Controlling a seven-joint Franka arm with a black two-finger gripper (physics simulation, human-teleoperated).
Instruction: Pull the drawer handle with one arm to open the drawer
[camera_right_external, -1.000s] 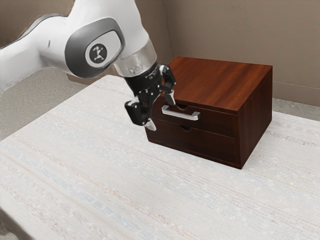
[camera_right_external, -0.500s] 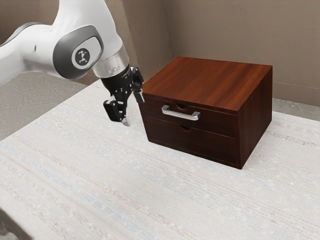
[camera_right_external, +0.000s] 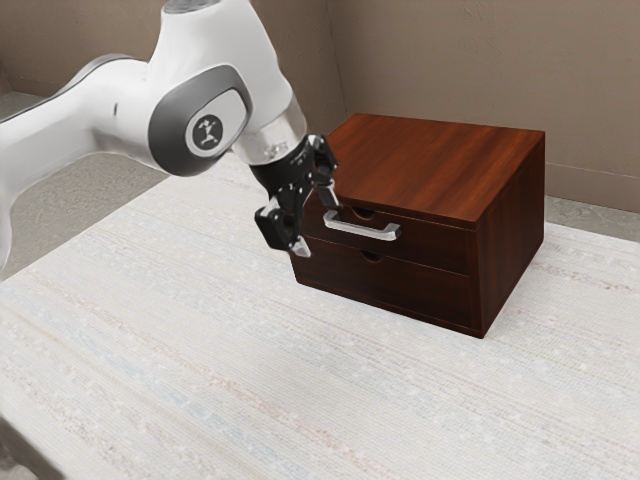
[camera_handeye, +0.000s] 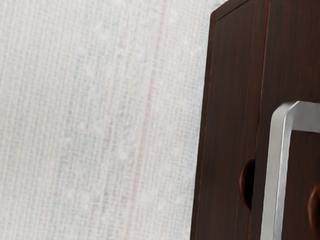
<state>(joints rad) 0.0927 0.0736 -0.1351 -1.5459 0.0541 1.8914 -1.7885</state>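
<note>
drawer handle (camera_handeye: 278, 175) and cabinet (camera_handeye: 225, 125) cut off by wrist view's edge

Cabinet: dark reddish-brown wooden drawer cabinet (camera_right_external: 430, 165), an even mahogany tone with faint grain and darker seams.
Handle: silver metal bar handle (camera_right_external: 362, 229), with pale grey highlights.
Gripper: black two-finger gripper (camera_right_external: 317, 228), with whitish fingertips.
Arm: white robot arm (camera_right_external: 100, 100), with a grey joint cap bearing a white round emblem.
Table: off-white woven-textured tabletop (camera_right_external: 300, 380), with fine pale blue and pink streaks.
Wall: plain beige-brown wall (camera_right_external: 480, 60).
</note>
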